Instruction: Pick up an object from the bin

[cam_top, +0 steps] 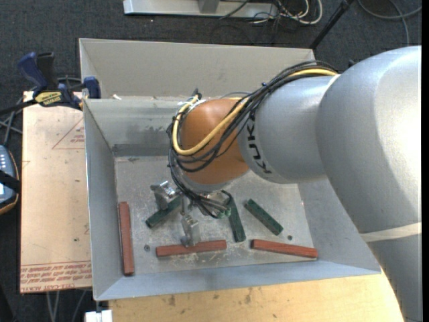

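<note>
Grasp step in hand. The pincer [175,210] stands released, low in the bin [100,180], its fingers straddling a dark green bar [158,217] left of centre. Judged next: clench squarely, then lift clear of the nearby red-brown bar [191,248].

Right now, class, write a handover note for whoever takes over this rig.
Gripper: fingers open, low over the floor of the bin, holding nothing.
Things: a dark green stick seems to lie between them, left of middle. Two other green sticks lie to its right. Red-brown sticks lie along the left and front.
Done: nothing picked yet.
Left: close, lift.
</note>
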### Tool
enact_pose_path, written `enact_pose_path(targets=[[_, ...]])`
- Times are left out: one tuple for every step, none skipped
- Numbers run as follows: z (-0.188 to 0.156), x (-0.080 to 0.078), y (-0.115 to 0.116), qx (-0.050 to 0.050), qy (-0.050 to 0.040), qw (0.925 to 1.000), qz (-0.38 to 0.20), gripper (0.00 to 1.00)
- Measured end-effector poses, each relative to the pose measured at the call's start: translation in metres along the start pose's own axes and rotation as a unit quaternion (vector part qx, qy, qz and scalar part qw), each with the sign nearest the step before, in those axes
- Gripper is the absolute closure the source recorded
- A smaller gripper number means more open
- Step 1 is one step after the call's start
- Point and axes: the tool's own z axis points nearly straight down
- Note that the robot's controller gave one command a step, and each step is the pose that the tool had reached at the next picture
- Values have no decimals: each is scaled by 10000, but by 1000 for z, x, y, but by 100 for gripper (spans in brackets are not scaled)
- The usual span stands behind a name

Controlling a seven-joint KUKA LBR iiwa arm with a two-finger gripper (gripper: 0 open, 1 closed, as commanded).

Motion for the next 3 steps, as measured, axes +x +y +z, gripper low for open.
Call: enact_pose_path(targets=[[0,0,0,0,10,10000,0,100],[0,0,0,0,10,10000,1,100],[-166,-46,34,6,-24,9999,-120,100]])
